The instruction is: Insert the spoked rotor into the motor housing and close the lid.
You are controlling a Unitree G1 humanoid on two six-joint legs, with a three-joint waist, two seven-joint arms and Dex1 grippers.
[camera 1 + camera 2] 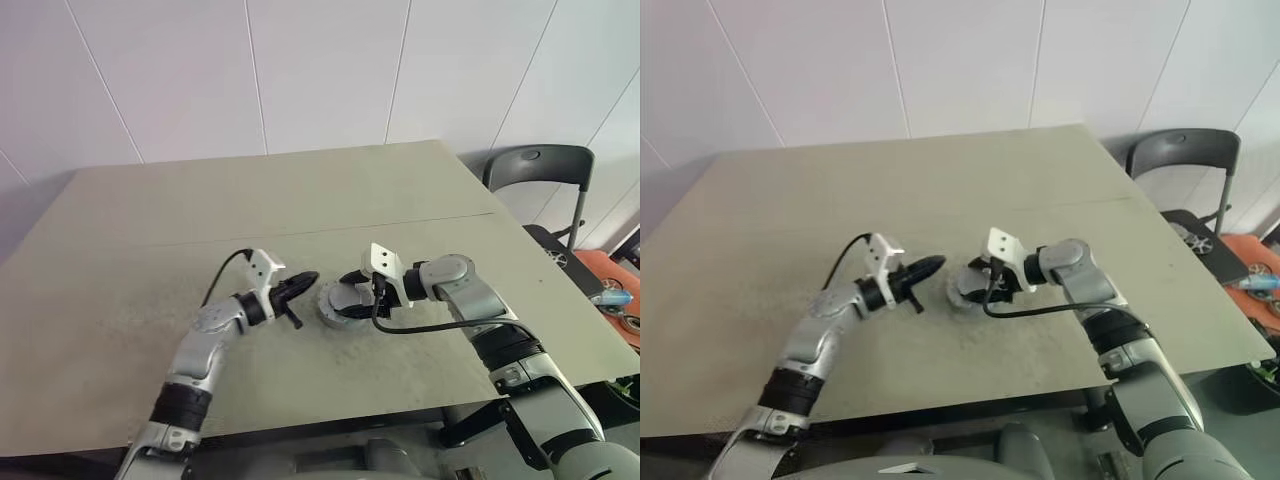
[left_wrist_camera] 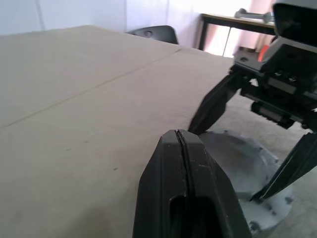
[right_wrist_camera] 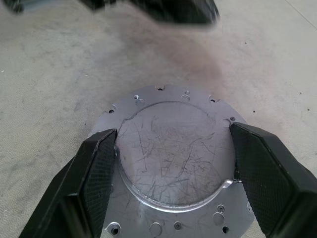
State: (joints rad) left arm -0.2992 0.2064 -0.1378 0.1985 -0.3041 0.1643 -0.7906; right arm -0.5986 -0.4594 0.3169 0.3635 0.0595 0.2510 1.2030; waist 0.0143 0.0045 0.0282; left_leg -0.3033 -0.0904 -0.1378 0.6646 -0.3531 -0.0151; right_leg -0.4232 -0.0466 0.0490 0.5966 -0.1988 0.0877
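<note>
The lid point(image 3: 171, 158), a flat grey scratched metal disc with small holes round its rim, is lying flat on top of the motor housing on the table point(image 1: 300, 200), towards the near edge and roughly midway between the side edges. The right gripper point(image 3: 173, 148) is sitting directly over it, angling down from the right, its two black fingers point(image 3: 94, 173) standing wide apart and bracketing the raised round centre on opposite sides; whether they are pressing on it is hard to tell. The left gripper point(image 1: 300, 285) is pointing level towards the disc from the left, fingers pressed shut on nothing, tip just beside the rim. The right arm is judged the nearer one.
</note>
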